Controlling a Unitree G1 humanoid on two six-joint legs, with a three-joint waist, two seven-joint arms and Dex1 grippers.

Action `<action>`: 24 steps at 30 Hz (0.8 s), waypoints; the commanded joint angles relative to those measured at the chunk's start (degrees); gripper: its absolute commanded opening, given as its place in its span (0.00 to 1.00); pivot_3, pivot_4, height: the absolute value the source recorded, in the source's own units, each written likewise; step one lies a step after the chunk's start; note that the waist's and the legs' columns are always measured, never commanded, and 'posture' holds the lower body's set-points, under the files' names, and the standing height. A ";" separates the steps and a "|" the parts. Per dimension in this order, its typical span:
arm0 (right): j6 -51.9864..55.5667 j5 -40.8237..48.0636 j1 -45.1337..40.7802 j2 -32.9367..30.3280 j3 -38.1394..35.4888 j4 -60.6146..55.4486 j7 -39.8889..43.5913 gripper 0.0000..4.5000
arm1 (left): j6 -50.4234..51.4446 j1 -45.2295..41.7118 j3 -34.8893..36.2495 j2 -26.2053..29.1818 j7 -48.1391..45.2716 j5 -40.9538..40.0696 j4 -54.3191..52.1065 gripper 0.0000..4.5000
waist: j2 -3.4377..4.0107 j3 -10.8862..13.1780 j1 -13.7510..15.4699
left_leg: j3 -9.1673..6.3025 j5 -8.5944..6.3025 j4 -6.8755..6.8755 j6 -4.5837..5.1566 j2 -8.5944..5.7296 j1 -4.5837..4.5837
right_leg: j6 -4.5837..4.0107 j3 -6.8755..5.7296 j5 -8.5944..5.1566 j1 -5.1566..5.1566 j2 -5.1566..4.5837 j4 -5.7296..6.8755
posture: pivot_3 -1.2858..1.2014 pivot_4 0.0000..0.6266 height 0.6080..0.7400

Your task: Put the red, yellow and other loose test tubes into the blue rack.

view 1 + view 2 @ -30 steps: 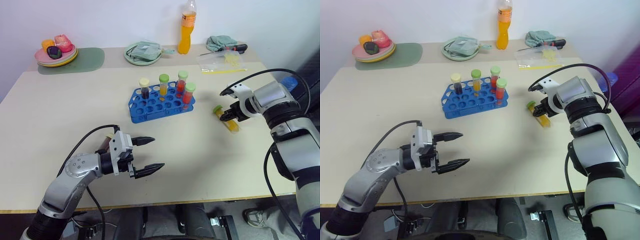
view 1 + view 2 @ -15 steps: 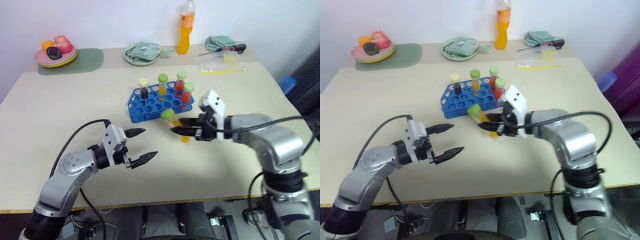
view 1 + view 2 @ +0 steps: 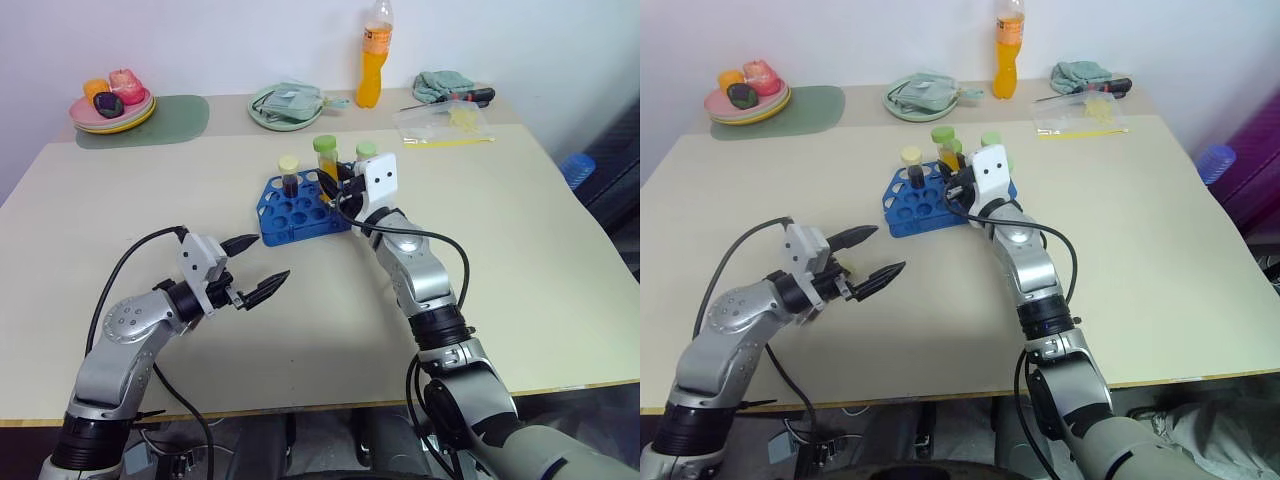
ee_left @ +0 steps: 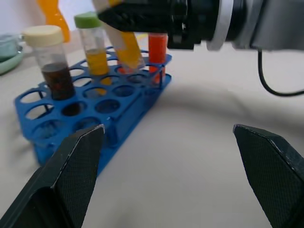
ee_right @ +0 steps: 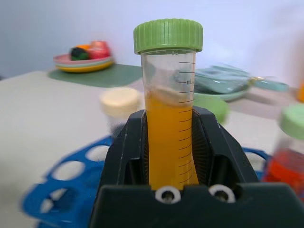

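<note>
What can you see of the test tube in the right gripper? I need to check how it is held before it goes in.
The test tube is clear plastic with printed graduation marks and a green screw cap, about two thirds full of orange-yellow liquid. It stands roughly upright, clamped low on its body between the black fingers of the right gripper, cap well clear above them. It is held over the blue rack, its tip not yet seated in a hole.

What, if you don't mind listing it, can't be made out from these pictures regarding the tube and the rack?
- Which hole of the blue rack the yellow tube is over: in the eye views the right gripper covers its tip.
- The red tubes: mostly hidden behind that gripper.
- The tube's cap: cut off in the left wrist view.
</note>
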 commanded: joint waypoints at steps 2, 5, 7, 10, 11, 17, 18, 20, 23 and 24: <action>-7.73 0.59 -1.62 0.70 -1.68 2.57 -0.18 0.17 | -1.56 1.68 1.74 -1.53 1.24 -1.00 -3.02 1.00 | 0.00 0.00 -0.09 | -0.01 0.00 -0.01 0.00 0.01 0.01 | 0.00 0.00 0.00 0.00 0.00 0.02 | 0.52 0.24 1.00; -10.34 0.54 -2.04 1.12 -2.15 6.23 -0.41 0.17 | -0.95 1.97 1.13 -1.70 1.56 -0.70 -3.86 1.00 | 0.01 0.00 -0.10 | -0.01 0.00 -0.01 0.00 0.02 0.02 | 0.00 0.00 0.00 0.00 0.01 0.03 | 0.52 0.24 1.00; -11.04 0.96 -2.28 1.64 -2.37 7.59 -0.33 0.17 | -0.45 1.63 1.03 -1.74 1.80 -0.87 -4.10 1.00 | 0.01 0.01 -0.09 | -0.02 0.00 -0.01 0.00 0.02 0.02 | 0.00 0.00 0.00 0.00 0.01 0.04 | 0.52 0.24 1.00; -12.36 0.58 -2.36 1.98 -2.15 8.87 -0.13 0.17 | 0.48 0.72 0.62 -1.74 2.33 -0.94 -4.44 1.00 | 0.01 0.01 -0.13 | -0.02 0.00 -0.01 0.00 0.03 0.03 | -0.01 0.00 0.00 0.00 0.01 0.06 | 0.52 0.24 1.00; -12.75 0.39 -2.44 2.06 -2.19 9.48 -0.30 0.17 | 0.87 0.44 0.47 -1.69 2.49 -1.02 -4.68 1.00 | 0.01 0.01 -0.12 | -0.02 0.00 -0.01 0.00 0.03 0.03 | 0.00 0.00 0.00 0.00 0.01 0.06 | 0.52 0.24 1.00; -15.02 0.22 -2.32 2.27 -2.26 11.90 -0.72 0.17 | 2.51 -0.12 0.50 -1.40 2.70 -1.60 -5.97 1.00 | 0.01 0.01 -0.13 | -0.02 0.00 -0.01 0.00 0.03 0.03 | -0.01 0.00 0.00 0.00 0.01 0.06 | 0.52 0.24 1.00; -15.29 0.36 -1.99 2.34 -2.18 11.82 -0.50 0.17 | 2.70 -0.14 0.61 -1.37 2.66 -1.67 -6.10 1.00 | 0.01 0.01 -0.13 | -0.02 0.00 -0.01 0.00 0.03 0.03 | -0.01 0.01 0.00 0.00 0.01 0.06 | 0.52 0.24 1.00; -15.68 0.42 -1.52 2.38 -2.09 11.72 -0.30 0.17 | 2.99 -0.19 0.79 -1.35 2.60 -1.73 -6.26 1.00 | 0.01 0.01 -0.12 | -0.02 0.00 -0.01 0.00 0.02 0.03 | -0.01 0.01 0.00 0.00 0.01 0.06 | 0.52 0.24 1.00; -15.65 0.58 -0.56 2.28 -2.12 10.88 -0.08 0.17 | 3.03 -0.12 0.99 -1.21 2.49 -1.81 -6.29 1.00 | 0.01 0.01 -0.12 | -0.02 0.00 -0.01 0.00 0.03 0.03 | -0.01 0.01 0.00 0.00 0.01 0.06 | 0.52 0.24 1.00; -15.62 0.64 -0.40 2.27 -2.13 10.62 -0.02 0.17 | 3.01 -0.08 1.03 -1.16 2.47 -1.85 -6.29 1.00 | 0.01 0.01 -0.12 | -0.02 0.00 -0.01 0.00 0.03 0.03 | -0.01 0.01 0.00 0.00 0.01 0.06 | 0.52 0.24 1.00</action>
